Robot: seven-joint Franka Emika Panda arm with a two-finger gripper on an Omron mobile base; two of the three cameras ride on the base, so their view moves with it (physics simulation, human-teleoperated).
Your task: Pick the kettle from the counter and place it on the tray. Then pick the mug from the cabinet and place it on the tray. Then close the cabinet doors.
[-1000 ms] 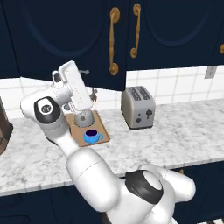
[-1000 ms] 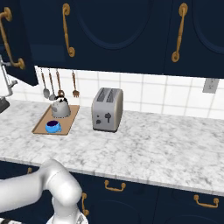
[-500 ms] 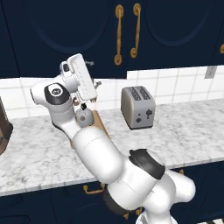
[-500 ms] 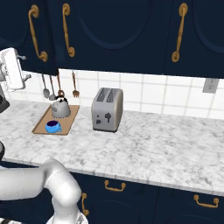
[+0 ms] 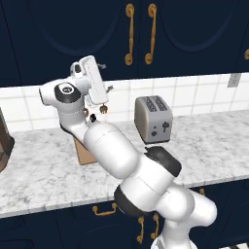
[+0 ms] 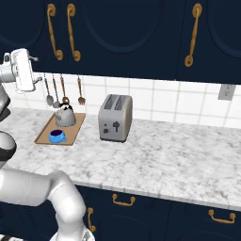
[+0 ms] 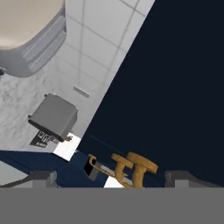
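Observation:
The grey kettle (image 6: 65, 116) and the blue mug (image 6: 57, 136) both stand on the wooden tray (image 6: 44, 135), on the marble counter (image 6: 155, 155). In the left base view my arm hides them and shows just a corner of the tray (image 5: 83, 154). My gripper (image 5: 100, 99) (image 6: 27, 85) hangs high above the tray's left end, in front of the wall tiles just below the cabinet. It is open and holds nothing. In the hand view the gripper (image 7: 113, 177) faces the navy cabinet doors (image 5: 97, 34) (image 6: 117, 33), whose brass handles (image 7: 131, 168) meet side by side; the doors are shut.
A silver toaster (image 6: 115, 117) (image 5: 153, 119) stands on the counter right of the tray. Several utensils (image 6: 63, 89) hang on the tiled wall behind the kettle. A brown object (image 5: 4, 146) sits at the counter's far left. Navy drawers (image 6: 141, 212) run below.
The left cabinet door has swung round from open to shut beside its neighbour. My hand has risen and moved right with it, and its fingers are as wide open as before.

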